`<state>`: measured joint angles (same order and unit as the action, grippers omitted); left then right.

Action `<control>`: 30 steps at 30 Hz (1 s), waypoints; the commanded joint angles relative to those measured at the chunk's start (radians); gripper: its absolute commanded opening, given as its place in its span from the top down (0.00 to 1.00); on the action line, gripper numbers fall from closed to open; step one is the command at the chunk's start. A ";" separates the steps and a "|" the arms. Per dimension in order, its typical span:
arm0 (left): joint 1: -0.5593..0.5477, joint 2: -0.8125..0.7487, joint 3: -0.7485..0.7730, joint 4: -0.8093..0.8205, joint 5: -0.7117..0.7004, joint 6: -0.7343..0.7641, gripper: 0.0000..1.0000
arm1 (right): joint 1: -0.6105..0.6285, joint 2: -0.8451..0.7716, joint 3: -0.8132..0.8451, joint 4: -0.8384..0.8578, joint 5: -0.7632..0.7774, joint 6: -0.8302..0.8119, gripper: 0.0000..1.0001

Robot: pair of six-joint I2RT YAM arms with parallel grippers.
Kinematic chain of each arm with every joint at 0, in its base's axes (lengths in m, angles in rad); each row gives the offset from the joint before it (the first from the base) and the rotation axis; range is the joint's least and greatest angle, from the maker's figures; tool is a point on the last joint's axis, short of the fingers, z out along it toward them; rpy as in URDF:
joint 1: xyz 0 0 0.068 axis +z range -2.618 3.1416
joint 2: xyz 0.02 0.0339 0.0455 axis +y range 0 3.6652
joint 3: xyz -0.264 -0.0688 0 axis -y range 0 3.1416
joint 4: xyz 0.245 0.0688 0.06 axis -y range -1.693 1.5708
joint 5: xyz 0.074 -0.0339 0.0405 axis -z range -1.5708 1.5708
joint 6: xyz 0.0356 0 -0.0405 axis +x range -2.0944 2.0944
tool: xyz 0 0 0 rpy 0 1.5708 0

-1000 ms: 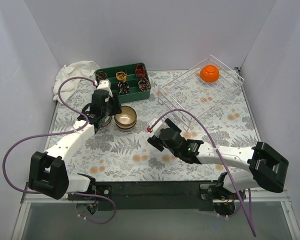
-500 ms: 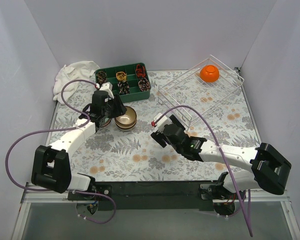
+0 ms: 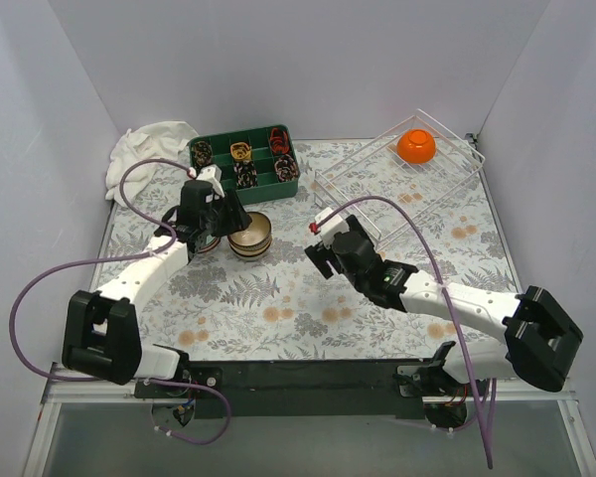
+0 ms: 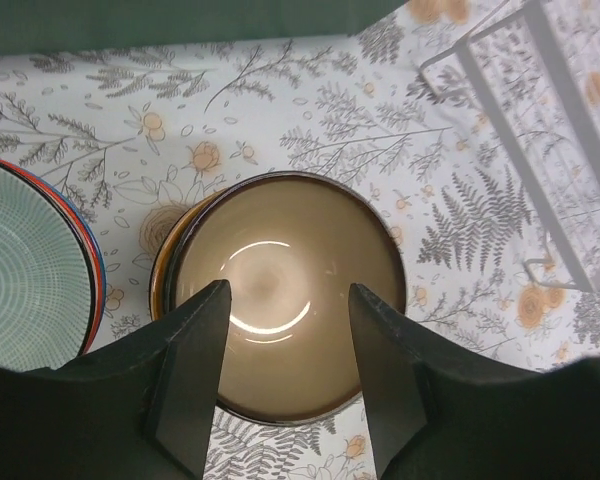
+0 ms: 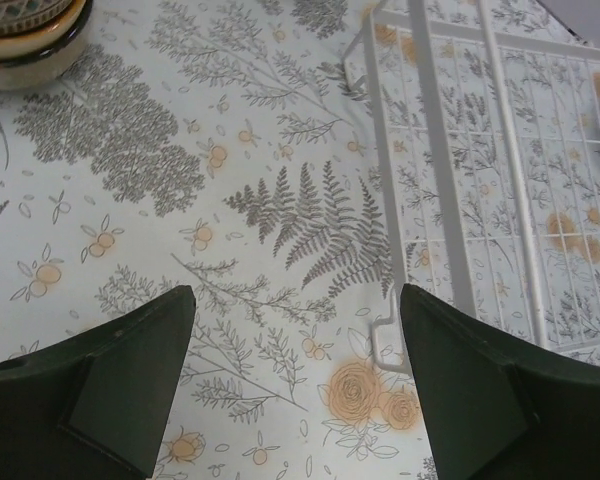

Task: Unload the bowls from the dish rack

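Note:
An orange bowl (image 3: pixel 416 145) lies in the far corner of the white wire dish rack (image 3: pixel 432 184) at the back right. Left of the rack, a tan bowl (image 3: pixel 249 232) tops a small stack on the table. A teal patterned bowl (image 4: pixel 20 270) with a red and blue rim sits beside it. My left gripper (image 3: pixel 228 223) hovers over the tan bowl (image 4: pixel 280 250), its jaws apart and holding nothing (image 4: pixel 288 290). My right gripper (image 3: pixel 326 250) is open and empty (image 5: pixel 295 292) above bare cloth, just left of the rack's near corner wires (image 5: pixel 420 150).
A green divided tray (image 3: pixel 278 186) with small items stands behind the bowls, and a white cloth (image 3: pixel 144 149) lies at the back left. White walls close in the table on three sides. A rack wire foot (image 5: pixel 385 335) is close to my right finger.
The right arm has moved away from the near edge toward the rack's near-left corner, still open. The left gripper has stayed over the tan bowl.

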<state>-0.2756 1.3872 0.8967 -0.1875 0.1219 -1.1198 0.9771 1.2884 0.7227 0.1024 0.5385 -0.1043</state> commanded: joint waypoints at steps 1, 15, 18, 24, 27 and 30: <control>0.009 -0.126 0.008 0.017 -0.005 0.044 0.50 | -0.073 -0.026 0.112 0.023 0.024 0.012 0.09; 0.007 -0.306 -0.019 0.019 -0.140 0.120 0.32 | -0.647 0.123 0.366 0.023 -0.127 0.239 0.07; 0.007 -0.346 -0.030 0.020 -0.186 0.126 0.24 | -0.750 0.210 0.435 0.022 -0.188 0.319 0.05; 0.006 -0.378 -0.045 0.020 -0.269 0.135 0.02 | -0.906 0.408 0.572 0.011 -0.307 0.481 0.04; 0.006 -0.364 -0.044 0.013 -0.272 0.149 0.02 | -0.953 0.497 0.648 0.013 -0.339 0.544 0.04; 0.007 -0.353 -0.038 0.007 -0.269 0.152 0.02 | -0.966 0.574 0.714 0.025 -0.333 0.581 0.02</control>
<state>-0.2741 1.0336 0.8585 -0.1757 -0.1123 -0.9928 0.0296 1.7981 1.3312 0.0971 0.2474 0.3660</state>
